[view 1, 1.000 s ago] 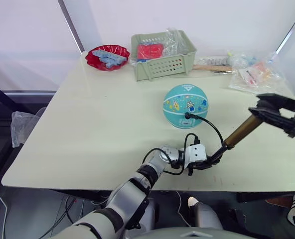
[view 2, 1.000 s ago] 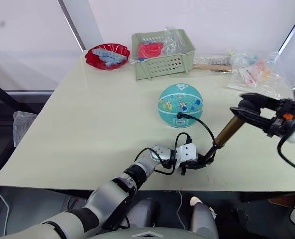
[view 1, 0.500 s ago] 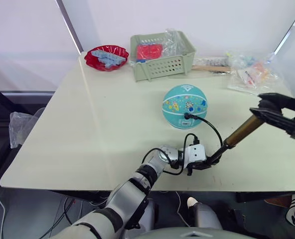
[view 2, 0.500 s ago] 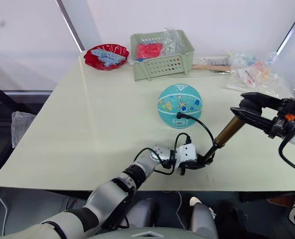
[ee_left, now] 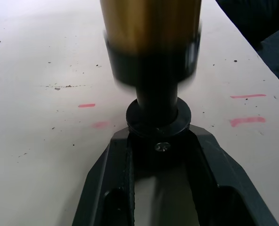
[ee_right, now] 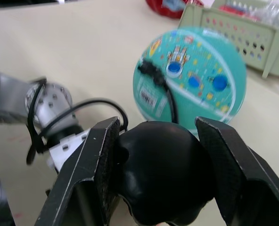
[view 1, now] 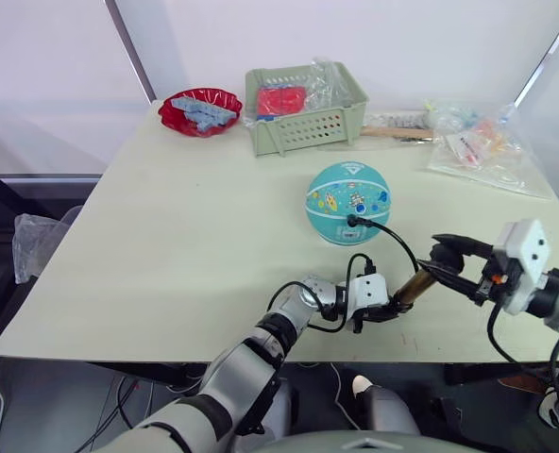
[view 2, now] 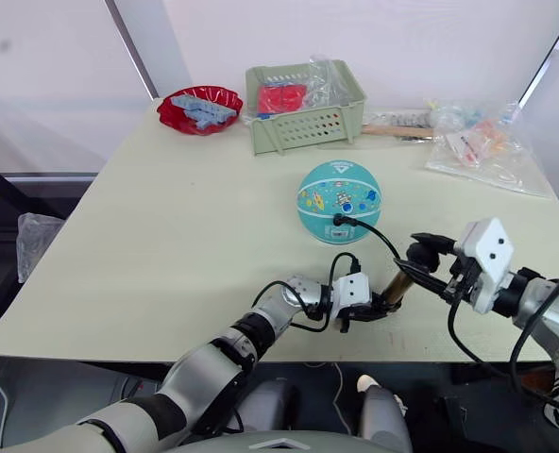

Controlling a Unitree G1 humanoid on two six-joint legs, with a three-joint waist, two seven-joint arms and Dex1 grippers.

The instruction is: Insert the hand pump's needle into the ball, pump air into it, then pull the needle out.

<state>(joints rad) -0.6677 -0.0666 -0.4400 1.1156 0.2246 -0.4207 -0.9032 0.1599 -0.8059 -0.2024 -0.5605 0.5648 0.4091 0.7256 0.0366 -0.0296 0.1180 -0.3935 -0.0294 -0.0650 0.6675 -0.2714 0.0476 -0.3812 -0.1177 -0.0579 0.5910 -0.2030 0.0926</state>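
- My left pincer (view 1: pixel 385 310) is clamped around the black lower cap of the slim brass-gold hand pump (view 1: pixel 410 287), low over the pale tabletop (view 1: pixel 185 226) near its front edge.
- My right pincer (view 2: pixel 421 262) is closed on the pump's black handle (ee_right: pixel 159 178), one finger on each side.
- The pump's thin black hose (view 1: pixel 393 238) arcs up to the teal ball with cartoon prints (view 1: pixel 348 200), its end fitting seated in the ball's near side.
- The ball rests mid-tabletop, in front of a green slotted basket (view 1: pixel 303 106) and a red bowl (view 1: pixel 201 110).
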